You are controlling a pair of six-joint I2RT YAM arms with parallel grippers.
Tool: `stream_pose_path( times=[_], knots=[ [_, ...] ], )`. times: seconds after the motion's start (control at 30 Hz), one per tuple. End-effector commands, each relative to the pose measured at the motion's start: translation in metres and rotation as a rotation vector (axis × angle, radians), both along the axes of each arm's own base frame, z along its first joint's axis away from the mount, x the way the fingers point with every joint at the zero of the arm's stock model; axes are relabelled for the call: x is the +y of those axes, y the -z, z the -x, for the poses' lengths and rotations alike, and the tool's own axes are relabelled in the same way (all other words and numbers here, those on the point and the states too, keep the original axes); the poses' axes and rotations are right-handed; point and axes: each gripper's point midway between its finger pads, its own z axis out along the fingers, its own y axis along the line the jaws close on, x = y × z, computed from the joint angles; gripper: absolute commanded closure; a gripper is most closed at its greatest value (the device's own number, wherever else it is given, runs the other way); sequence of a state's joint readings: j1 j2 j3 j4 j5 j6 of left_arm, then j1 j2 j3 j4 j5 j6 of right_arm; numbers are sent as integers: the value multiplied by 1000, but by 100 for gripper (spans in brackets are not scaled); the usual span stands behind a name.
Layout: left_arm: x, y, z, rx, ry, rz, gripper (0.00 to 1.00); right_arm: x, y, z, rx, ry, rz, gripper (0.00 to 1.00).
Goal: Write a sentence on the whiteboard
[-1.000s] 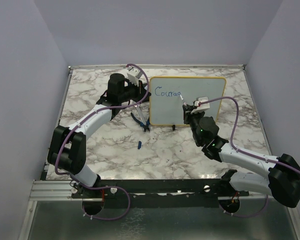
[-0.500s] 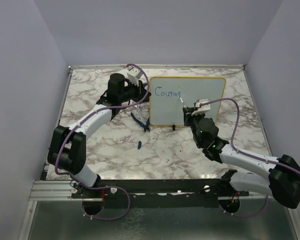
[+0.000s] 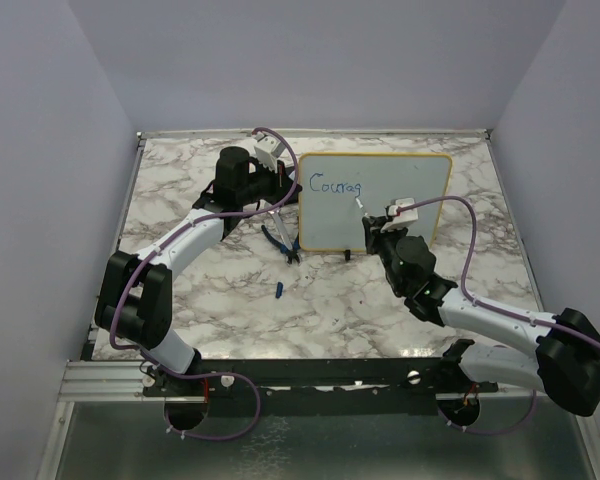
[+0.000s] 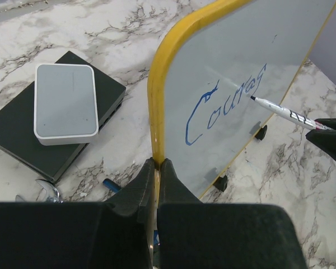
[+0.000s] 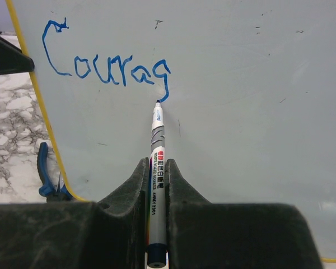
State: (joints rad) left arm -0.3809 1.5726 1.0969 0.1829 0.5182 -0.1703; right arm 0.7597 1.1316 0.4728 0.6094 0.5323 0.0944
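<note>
Marble table (image 3: 210, 300) carries whiteboard (image 3: 410, 180) on black feet, grey-black box (image 4: 64, 101), blue-handled pliers (image 3: 283, 243), blue cap (image 3: 279, 290)

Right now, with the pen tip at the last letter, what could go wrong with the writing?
The left end effector pinches the whiteboard only at one yellow edge, so pen pressure might swing or slip it, warping letters. The marker sticks far out of the right end effector; it could tilt in that grip and skip or smear strokes.
</note>
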Motion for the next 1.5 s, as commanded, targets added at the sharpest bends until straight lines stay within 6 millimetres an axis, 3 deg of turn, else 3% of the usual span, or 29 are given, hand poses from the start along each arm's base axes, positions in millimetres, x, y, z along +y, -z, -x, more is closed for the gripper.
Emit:
stream_pose_path(
  times=[0.0,0.2,0.3,0.6,0.9,1.47],
  knots=[
    [-6,-2,12,5,39,-5,100,5,-7,2,-9,-26,-9,99],
    [-5,-2,12,5,37,-5,100,-4,-35,7,-66,-12,-52,99],
    [-5,-3,12,3,37,-5,100,-13,-37,7,-65,34,-54,99],
    [-5,-4,13,1,37,-3,100,-26,-29,1,-61,105,10,99],
    [-5,-4,14,1,39,-3,100,-18,-39,-3,-90,75,10,99],
    [-5,-4,13,2,39,-4,100,-14,-33,-11,-80,89,24,99]
  ],
)
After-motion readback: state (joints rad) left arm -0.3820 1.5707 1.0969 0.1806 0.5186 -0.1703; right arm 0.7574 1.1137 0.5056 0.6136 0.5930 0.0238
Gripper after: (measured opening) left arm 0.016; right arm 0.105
